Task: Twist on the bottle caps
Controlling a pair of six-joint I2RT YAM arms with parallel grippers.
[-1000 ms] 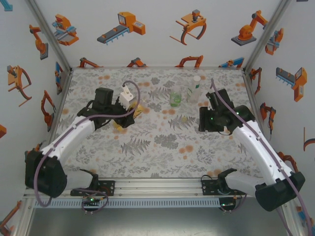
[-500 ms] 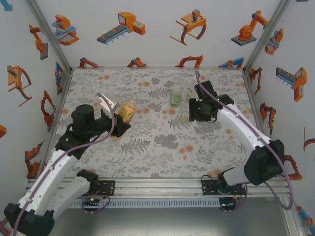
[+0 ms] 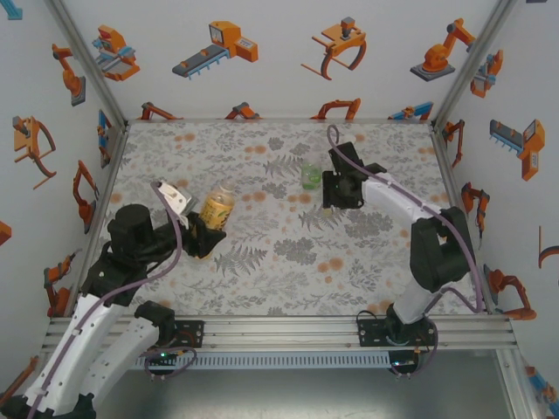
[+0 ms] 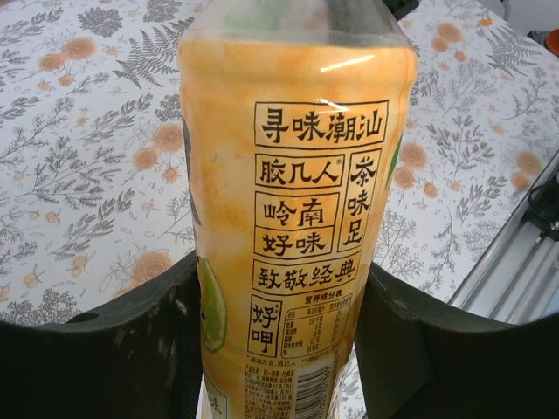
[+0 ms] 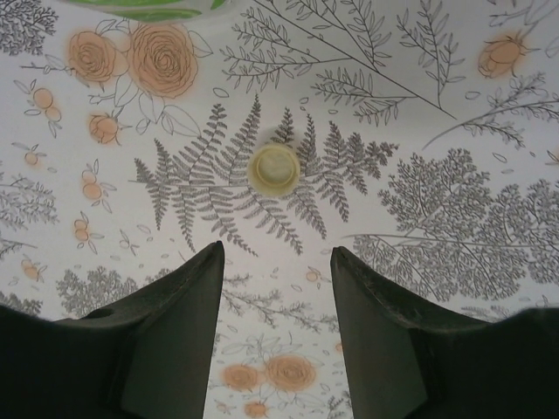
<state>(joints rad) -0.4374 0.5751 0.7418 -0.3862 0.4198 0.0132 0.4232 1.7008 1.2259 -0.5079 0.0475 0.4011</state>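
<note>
Clamps the yellow-amber bottle (image 3: 217, 208) with the left gripper (image 3: 206, 229), at about 9 o'clock from the middle of the table (image 3: 262, 271) in the top view. Tilts this bottle a little, with the neck toward 1 o'clock and the base toward the gripper at 7 o'clock. Presses the fingers (image 4: 105, 349) against the bottle in the left wrist view, one at 9 o'clock and one at 3 o'clock of the lower body, both touching the plastic. Shows there an orange label (image 4: 306, 157) with black characters in frames, and a barcode (image 4: 288, 388) at 6 o'clock near the lower border. Cannot tell contact with the table under the bottle, nor a cap on the neck.

Hangs the right gripper (image 3: 330, 202) over the table at about 2 o'clock from the middle, just beside the upright green-labelled bottle (image 3: 311, 175) and at 4 o'clock from it. Holds the fingers of this gripper half open in the right wrist view, with only the flowered table surface between them. Looks down there on the pale whitish cap (image 5: 274, 168), lying flat on a fern print at 12 o'clock from the gap, apart from both fingertips. Catches a green edge of the green-labelled bottle at 11 o'clock, at the upper border of that view.
</note>
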